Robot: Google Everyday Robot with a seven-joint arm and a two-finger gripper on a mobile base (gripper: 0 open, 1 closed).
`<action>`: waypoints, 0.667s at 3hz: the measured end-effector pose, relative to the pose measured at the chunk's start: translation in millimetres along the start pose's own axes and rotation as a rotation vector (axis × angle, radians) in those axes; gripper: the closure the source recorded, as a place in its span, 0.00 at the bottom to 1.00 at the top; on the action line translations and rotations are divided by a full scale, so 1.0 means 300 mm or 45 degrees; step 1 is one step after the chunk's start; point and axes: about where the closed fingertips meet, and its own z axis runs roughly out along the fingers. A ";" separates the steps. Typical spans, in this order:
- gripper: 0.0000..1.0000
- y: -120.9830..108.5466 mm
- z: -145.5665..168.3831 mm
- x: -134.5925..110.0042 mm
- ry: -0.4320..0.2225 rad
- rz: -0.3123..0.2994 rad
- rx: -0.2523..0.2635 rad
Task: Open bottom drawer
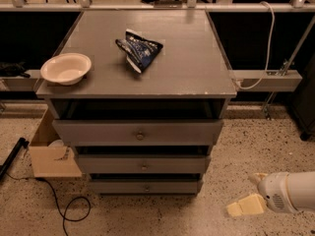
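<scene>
Gripper [242, 194]: low, right of the cabinet [187, 68], fingers [246, 206] apart.
Left of fingers: bare floor [221, 176] to bottom drawer [145, 186].
Far left: cardboard box [51, 157], cable [69, 213].

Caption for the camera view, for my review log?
Gripper hovers low, right of the grey cabinet, bottom drawer shut.

1. Grey cabinet top [192, 68]: a cream bowl [66, 68] sits upright at its front left corner.
2. A crumpled dark blue snack bag [139, 53] lies near the middle of the top, well apart from the bowl.
3. An open cardboard box [51, 156] stands on the speckled floor [256, 141], just beside the cabinet's left side.
4. A black cable [64, 211] loops on the floor in front of the box.
5. A white cable [268, 38] hangs to the grey ledge [268, 80] at right.
6. Gripper [244, 196]: low at right above the floor, fingers apart, well clear of the cabinet.
</scene>
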 end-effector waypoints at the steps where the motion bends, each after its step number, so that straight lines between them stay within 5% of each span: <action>1: 0.00 0.002 0.120 0.018 -0.066 0.079 0.014; 2: 0.00 -0.043 0.246 0.006 -0.043 0.133 0.039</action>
